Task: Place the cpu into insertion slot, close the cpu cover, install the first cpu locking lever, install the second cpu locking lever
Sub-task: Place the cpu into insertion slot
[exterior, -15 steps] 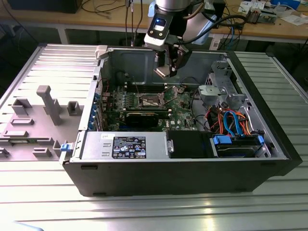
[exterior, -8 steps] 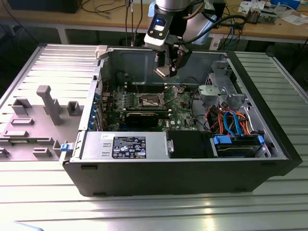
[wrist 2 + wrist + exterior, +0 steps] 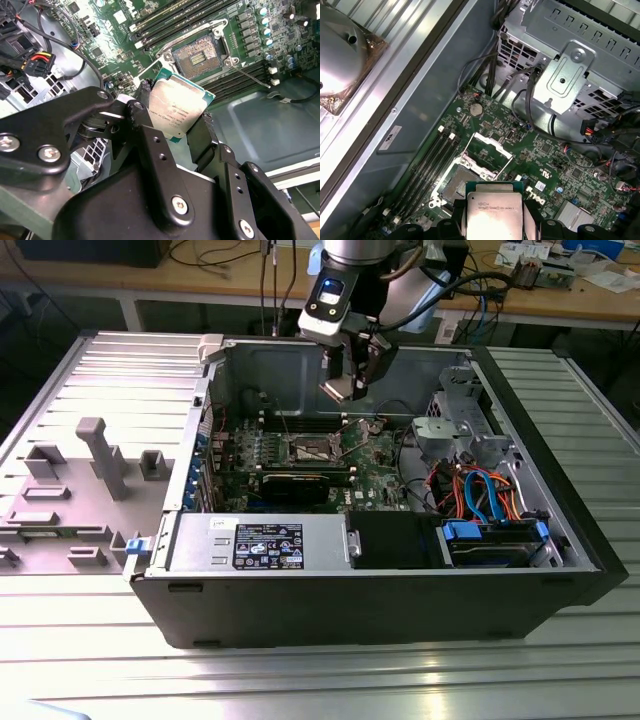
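Note:
My gripper (image 3: 350,385) hangs over the open computer case, shut on the cpu (image 3: 177,112), a flat silver-grey chip with a green edge. In both wrist views the black fingers (image 3: 145,97) clamp two opposite edges of the chip (image 3: 494,215). The insertion slot (image 3: 456,182) lies below on the green motherboard with its dark centre bare, and it also appears as the insertion slot (image 3: 200,56) and the insertion slot (image 3: 312,450). The cpu cover (image 3: 487,150) stands swung up beside the socket. A thin locking lever (image 3: 252,77) sticks out from the socket's corner. The chip is well above the board and touches nothing.
Long black memory slots (image 3: 427,165) flank the socket. A black graphics card (image 3: 300,482), a power supply (image 3: 285,542), a drive cage (image 3: 455,405) and coloured cables (image 3: 480,490) crowd the case. A grey fixture plate (image 3: 90,470) lies at the exterior view's left.

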Tool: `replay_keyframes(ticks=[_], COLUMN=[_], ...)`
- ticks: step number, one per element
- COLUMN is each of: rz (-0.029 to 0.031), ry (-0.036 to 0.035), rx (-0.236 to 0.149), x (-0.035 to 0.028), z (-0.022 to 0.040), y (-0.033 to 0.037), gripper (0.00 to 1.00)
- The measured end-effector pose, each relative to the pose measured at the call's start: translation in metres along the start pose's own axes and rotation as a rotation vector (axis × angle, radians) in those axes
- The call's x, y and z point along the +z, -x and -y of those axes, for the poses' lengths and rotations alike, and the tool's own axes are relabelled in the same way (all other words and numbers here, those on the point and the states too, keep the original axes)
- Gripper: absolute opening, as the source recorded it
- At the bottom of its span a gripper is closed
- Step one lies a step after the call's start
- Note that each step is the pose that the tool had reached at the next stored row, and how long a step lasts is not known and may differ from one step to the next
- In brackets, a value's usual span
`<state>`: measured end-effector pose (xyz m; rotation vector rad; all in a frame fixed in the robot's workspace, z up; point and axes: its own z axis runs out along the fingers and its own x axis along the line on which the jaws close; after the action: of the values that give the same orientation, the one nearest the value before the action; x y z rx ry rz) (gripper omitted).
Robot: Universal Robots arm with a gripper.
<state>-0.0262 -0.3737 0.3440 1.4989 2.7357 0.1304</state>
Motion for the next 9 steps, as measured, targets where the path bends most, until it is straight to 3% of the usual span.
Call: replay_keyframes(ticks=[9], rz=[0.0074], ry=[0.0018], rx=[0.086], x=[0.0032], z=[0.0003], y=[0.0001], gripper=[0.54])
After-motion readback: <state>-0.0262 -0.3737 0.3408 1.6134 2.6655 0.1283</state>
